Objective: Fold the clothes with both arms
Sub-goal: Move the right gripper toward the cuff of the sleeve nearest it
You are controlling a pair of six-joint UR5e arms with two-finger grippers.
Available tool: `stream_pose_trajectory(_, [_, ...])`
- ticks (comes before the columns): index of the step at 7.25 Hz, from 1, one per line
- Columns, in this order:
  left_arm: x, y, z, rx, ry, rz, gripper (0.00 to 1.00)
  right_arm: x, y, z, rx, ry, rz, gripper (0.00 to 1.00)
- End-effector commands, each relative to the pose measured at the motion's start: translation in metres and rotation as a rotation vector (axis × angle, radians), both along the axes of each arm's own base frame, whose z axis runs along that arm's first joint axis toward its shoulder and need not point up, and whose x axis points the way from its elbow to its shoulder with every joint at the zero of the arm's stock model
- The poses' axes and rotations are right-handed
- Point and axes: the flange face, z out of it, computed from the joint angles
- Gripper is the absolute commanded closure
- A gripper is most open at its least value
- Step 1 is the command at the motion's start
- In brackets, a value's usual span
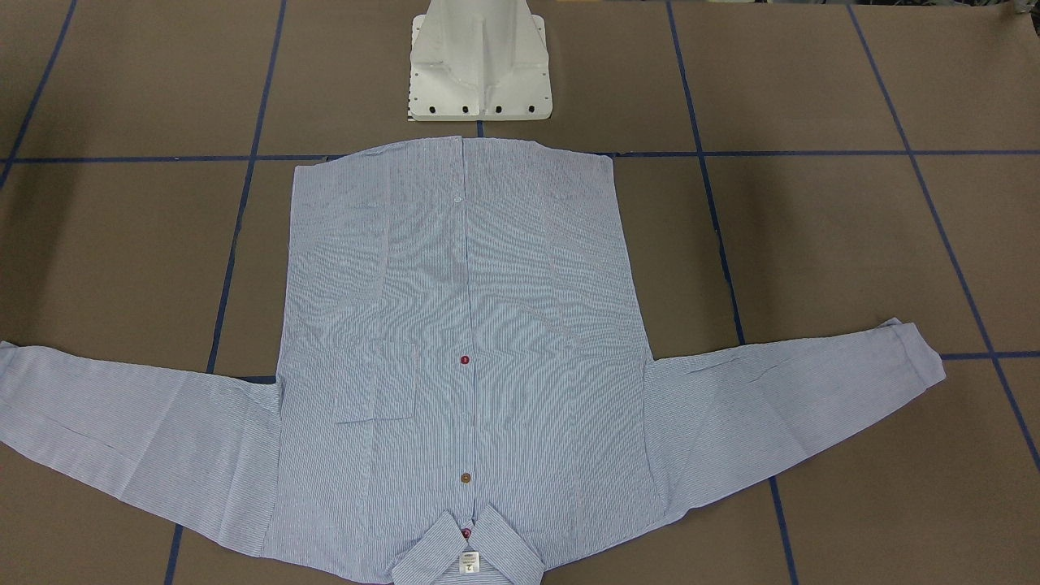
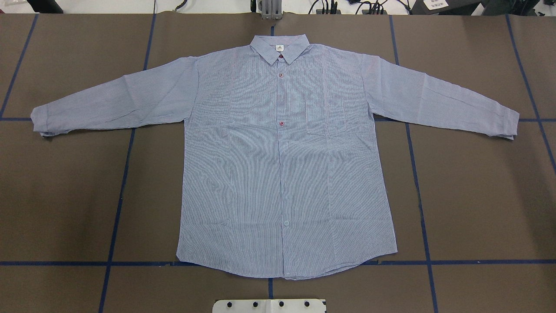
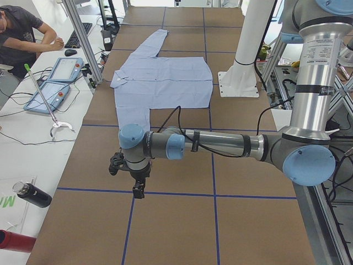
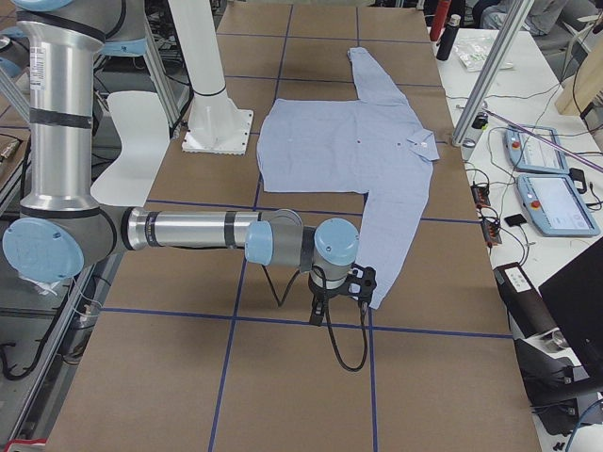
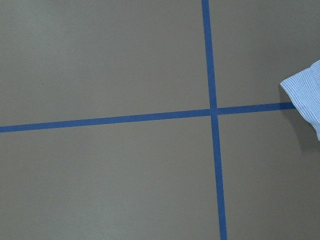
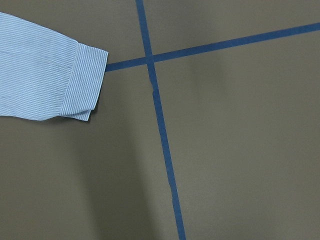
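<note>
Here the shirt lies flat; left gripper, right gripper hang near cuffs, opening untellable.

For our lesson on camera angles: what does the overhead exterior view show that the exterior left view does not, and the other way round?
Only the overhead view: both cuffs of the shirt, with no arm in sight. Only the exterior left view: the left arm, jaws hanging over the table, its wrist hiding the near cuff, and a person beside the table. Both: the shirt spread flat, front up, on the brown table with blue tape lines, and the white base.
</note>
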Motion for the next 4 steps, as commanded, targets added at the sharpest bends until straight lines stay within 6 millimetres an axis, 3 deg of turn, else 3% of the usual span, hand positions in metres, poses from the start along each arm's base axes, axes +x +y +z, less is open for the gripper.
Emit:
stream_pose_trajectory(1, [0.002, 0.001, -0.001, -0.005, 0.026, 0.0, 0.0, 0.0, -0.002, -0.005, 0.009, 0.0, 0.002, 0.0])
stream_pose_trajectory(3, [0.003, -0.001, -0.017, 0.031, 0.049, 0.002, 0.0, -0.009, -0.009, -0.01, 0.021, 0.006, -0.016, 0.0])
stream_pose_trajectory(4, [0.005, -0.008, -0.038, 0.075, 0.053, 0.004, 0.0, -0.015, -0.017, -0.014, 0.058, 0.006, -0.029, 0.0])
